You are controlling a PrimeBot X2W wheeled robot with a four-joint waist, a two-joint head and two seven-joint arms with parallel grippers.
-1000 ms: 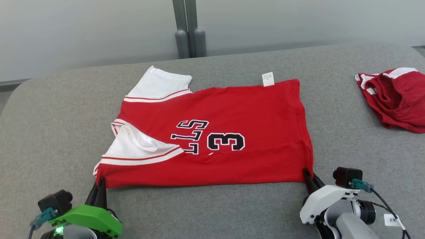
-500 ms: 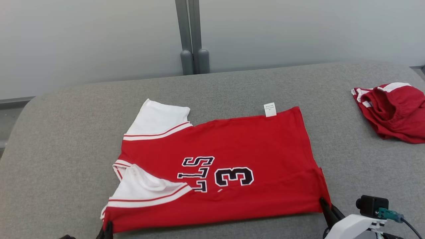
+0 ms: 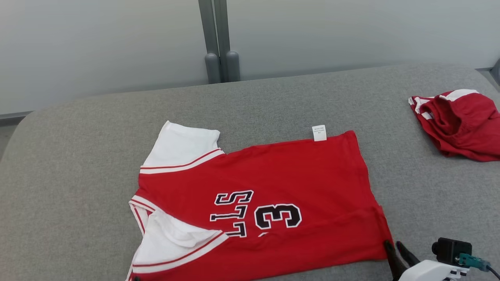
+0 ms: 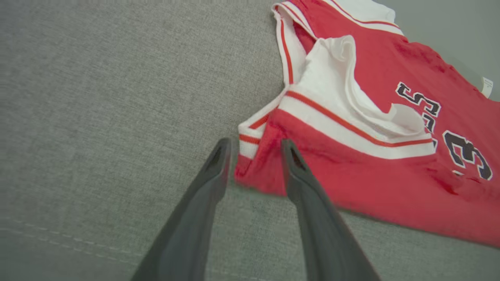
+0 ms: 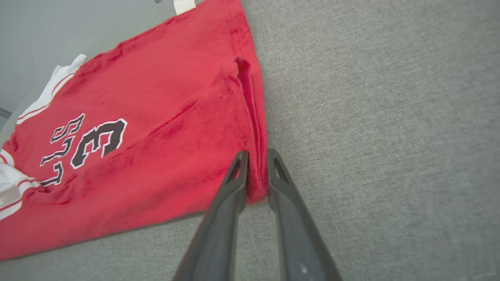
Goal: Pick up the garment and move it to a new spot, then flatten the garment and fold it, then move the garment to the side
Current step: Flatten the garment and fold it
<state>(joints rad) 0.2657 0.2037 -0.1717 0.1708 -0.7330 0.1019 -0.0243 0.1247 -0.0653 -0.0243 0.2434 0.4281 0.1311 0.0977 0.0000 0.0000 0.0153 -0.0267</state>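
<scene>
Since the red jersey (image 3: 273, 183) lies part-folded on the grey padded surface (image 3: 78, 156), in its near middle with the "3" and lettering face up, the step in hand looks like the end of the first fold; the near side has been laid over the body.

The left gripper (image 4: 256, 144) sits at the surface's near-left part. Its two fingers are spread apart, straddling the jersey's striped corner without squeezing it. The right gripper (image 5: 256, 154) sits at the near-right part, its fingers only narrowly parted with the doubled hem corner between them. They are opening to let go of that cloth.

The jersey is mostly flat, but the white sleeve (image 3: 172, 238) toward the near left of the surface is turned over onto the chest and rumpled, and a ridge runs up the hem by the right fingers. A white label (image 3: 319, 132) sticks out at the far edge. A second, crumpled red garment (image 3: 461, 125) sits at the far right of the surface, well apart.

Next, both pairs of fingers probably need to draw back cleanly so neither corner is dragged. After that, the turned sleeve wants smoothing, and fresh holds must be taken for the next fold.
</scene>
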